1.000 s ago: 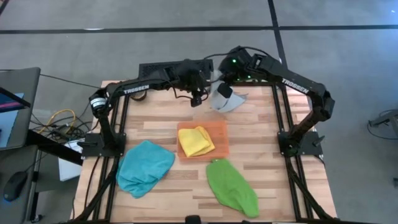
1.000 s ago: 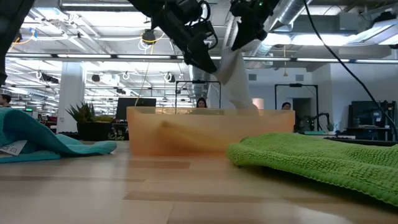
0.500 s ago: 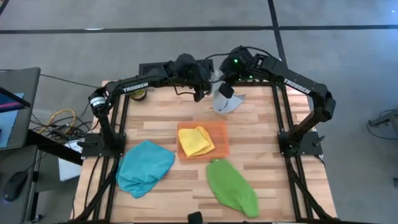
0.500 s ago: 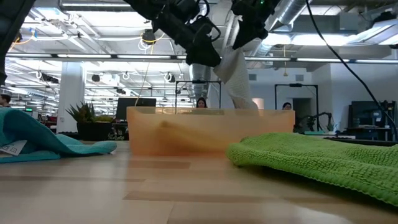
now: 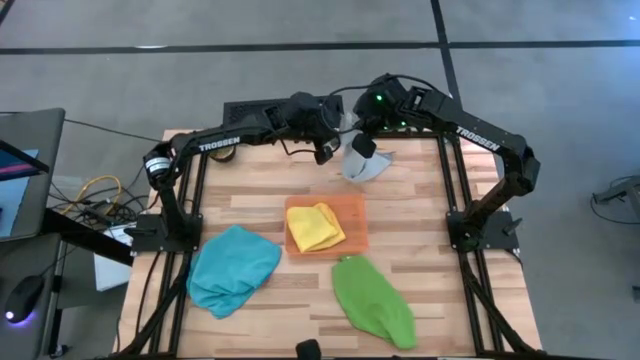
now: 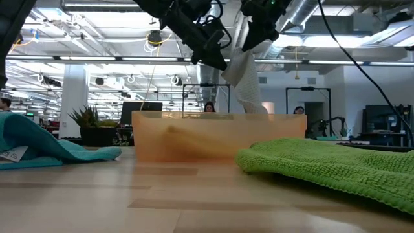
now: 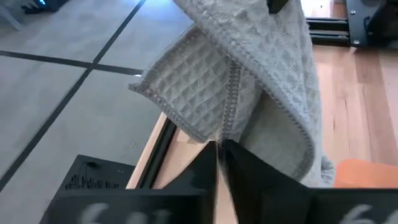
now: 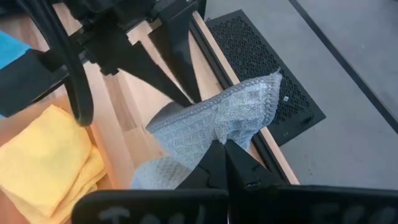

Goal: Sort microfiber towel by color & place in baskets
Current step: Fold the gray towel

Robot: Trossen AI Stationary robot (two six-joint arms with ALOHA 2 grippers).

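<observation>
Presently, at the table's (image 5: 250,195) far edge, both tools meet on one item.

Right tool (image 8: 222,148): fingers pressed together on a fold of the grey towel (image 5: 362,160), holding it up by its top. The cloth hangs below this tool, its lower end hanging free above the table near the far edge. In the low view it drapes down behind the tray (image 6: 213,133), under the right tool (image 6: 255,35).

Left tool (image 7: 219,152): fingers closed to a thin slit, pinching the grey towel's (image 7: 249,81) upper edge. In the high view this tool (image 5: 325,150) sits just beside the right tool (image 5: 362,130), touching the same cloth from the other side.

Tray (image 5: 355,205): orange, shallow, at mid-table, nearer the front than both tools and apart from them.

Yellow towel (image 5: 314,227): folded loosely inside the tray, covering most of its floor. The right wrist view shows it (image 8: 46,158) beyond the hanging grey cloth (image 8: 217,121).

Blue towel (image 5: 232,268): bunched on the table, well away from the left tool, toward the front and apart from the tray.

Green towel (image 5: 372,300): lying flat, long and oval, well away from the right tool toward the front, its nearest end just beside the tray's front rim.
</observation>
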